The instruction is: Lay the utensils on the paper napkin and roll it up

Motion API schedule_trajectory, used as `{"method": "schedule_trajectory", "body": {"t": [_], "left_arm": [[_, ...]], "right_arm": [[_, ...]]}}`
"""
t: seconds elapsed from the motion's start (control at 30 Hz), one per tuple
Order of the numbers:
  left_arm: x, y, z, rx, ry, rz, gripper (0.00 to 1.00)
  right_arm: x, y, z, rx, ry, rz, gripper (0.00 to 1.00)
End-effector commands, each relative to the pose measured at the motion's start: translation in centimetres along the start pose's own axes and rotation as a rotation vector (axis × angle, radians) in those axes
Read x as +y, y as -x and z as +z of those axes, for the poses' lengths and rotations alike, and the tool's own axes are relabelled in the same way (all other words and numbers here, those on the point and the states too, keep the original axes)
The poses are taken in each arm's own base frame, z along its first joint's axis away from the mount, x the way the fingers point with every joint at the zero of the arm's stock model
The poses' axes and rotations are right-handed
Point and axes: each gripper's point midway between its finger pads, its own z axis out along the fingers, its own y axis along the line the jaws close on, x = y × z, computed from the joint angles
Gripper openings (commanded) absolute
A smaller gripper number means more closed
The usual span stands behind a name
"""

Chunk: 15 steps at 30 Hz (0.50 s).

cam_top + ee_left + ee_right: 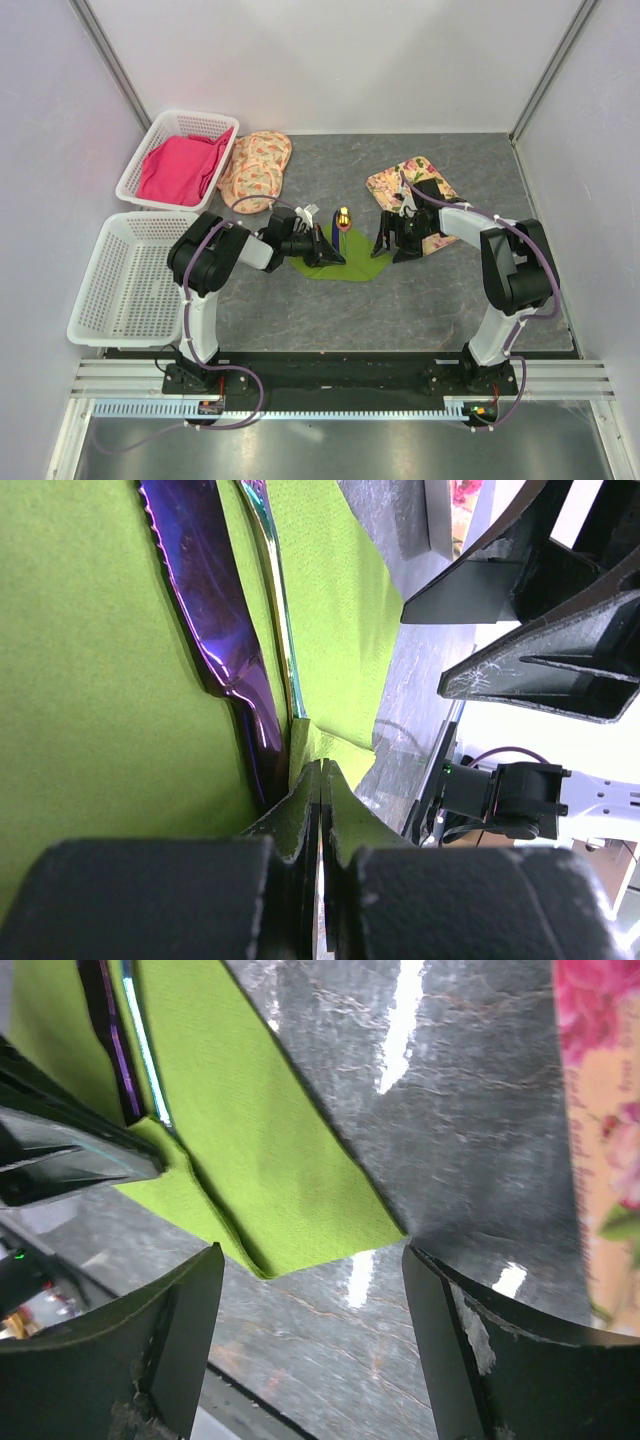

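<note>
Left gripper fills the bottom of its own wrist cam. Jaws fully closed, tips sitting at a raised fold of the paper napkin. Reads as a pinch on the napkin edge: the lime-green paper runs right up into the tips.

Dark-blue utensil lies flat on the napkin at 12 o'clock from the tips, with a serrated edge and purple sheen. Thin stem of the gold-ended utensil lies just beside it on the 3 o'clock side, roughly parallel. Touching or a hair apart, can't tell.

Right gripper: jaws wide apart, nothing held. One napkin corner lies in the gap at 6 o'clock in its wrist cam, and another ends right at the 3 o'clock finger's tip. Contact there isn't clear. Grey stone-look table lies underneath, with a floral mat along the 3 o'clock edge.

Overhead: the napkin sits mid-table between the grippers, the left one in from 9 o'clock and the right one from 3 o'clock. Both utensils are on it, pointing to 12, with the gold end past the napkin's far edge. Floral cloths lie at 11 and 1 o'clock from the napkin. White basket holding a pink cloth is at 10 o'clock, and a second white basket is at 9 o'clock by the table's left edge. Napkin not rolled: mostly flat, one edge lifted.
</note>
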Motion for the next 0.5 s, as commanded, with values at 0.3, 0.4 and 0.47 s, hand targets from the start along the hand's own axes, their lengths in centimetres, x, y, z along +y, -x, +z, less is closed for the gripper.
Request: {"method": "schedule_trajectory", "body": {"t": [0.3,0.4,0.47], "left_arm": [[0.3,0.9,0.2,-0.017,0.007,0.018,0.02],[0.3,0.9,0.2,-0.016,0.006,0.018,0.02],[0.3,1.0,0.3,-0.016,0.005,0.017,0.02]], "right_arm": [[4.5,1.7,1.4,-0.017,0.276,0.066,0.77],[5.8,2.4,1.0,-0.05,0.354,0.062,0.76],[6.8,3.0,0.8,-0.069,0.407,0.076,0.74]]}}
